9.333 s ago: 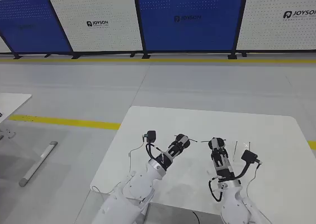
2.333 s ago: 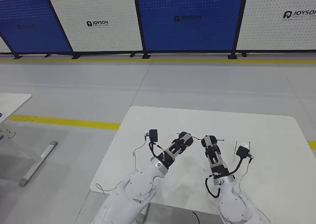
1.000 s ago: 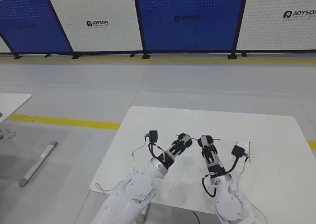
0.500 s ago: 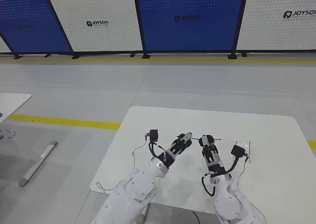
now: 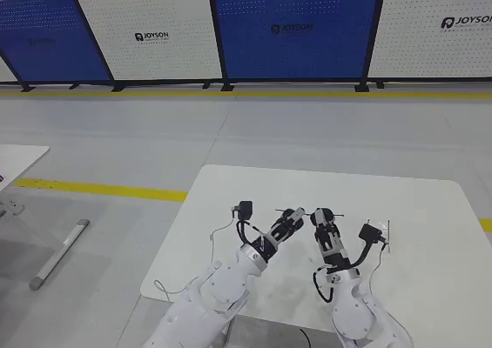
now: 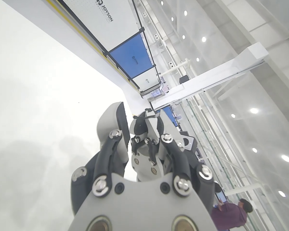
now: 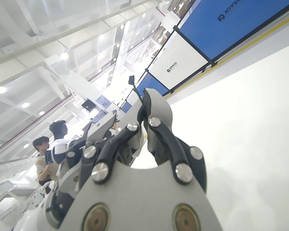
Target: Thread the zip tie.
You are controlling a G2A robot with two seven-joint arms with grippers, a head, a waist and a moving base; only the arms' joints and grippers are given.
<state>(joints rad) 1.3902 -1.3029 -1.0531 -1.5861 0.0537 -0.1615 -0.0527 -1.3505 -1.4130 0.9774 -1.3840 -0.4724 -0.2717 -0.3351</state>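
Zip tie (image 7: 131, 80) being pinched by the right fingers (image 7: 159, 111) above the surface (image 5: 402, 196)
The strap is being clamped by the right fingers, pressed shut on it, its head sticking out beyond their tips; the left fingers (image 6: 114, 126) are being held apart, nothing gripped, just beside the right pair; both are being held over the middle of the white surface.
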